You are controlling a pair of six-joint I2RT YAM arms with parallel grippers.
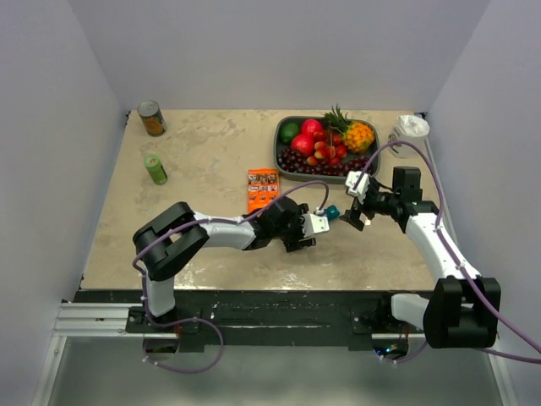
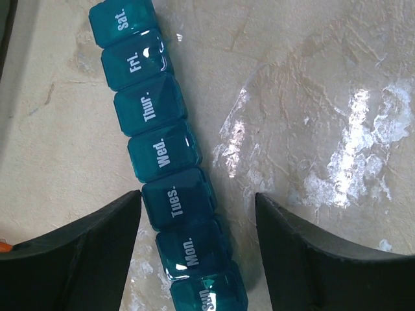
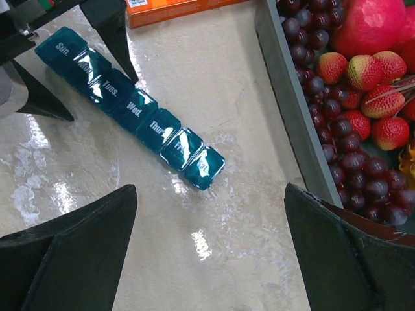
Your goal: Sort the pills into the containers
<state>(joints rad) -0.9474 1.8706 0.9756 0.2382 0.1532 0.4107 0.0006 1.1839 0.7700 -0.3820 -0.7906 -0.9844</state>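
Left gripper [image 2: 198, 197] spread astride teal organiser [image 2: 159, 152], lids Sun. through Sat.

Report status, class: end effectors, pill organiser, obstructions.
Left end effector open, straddling pill organiser at Tues. Right end effector open, empty. Lids shut. Fruit tray beside, not blocking.

White links and black joints are being shown on the left arm [image 1: 224, 230] and right arm [image 1: 427, 237], with purple cables [image 1: 434, 178] alongside. Black wedge-shaped fingers [image 2: 71, 253] are being shown on the left gripper [image 2: 198, 196] and right gripper [image 3: 211, 188].
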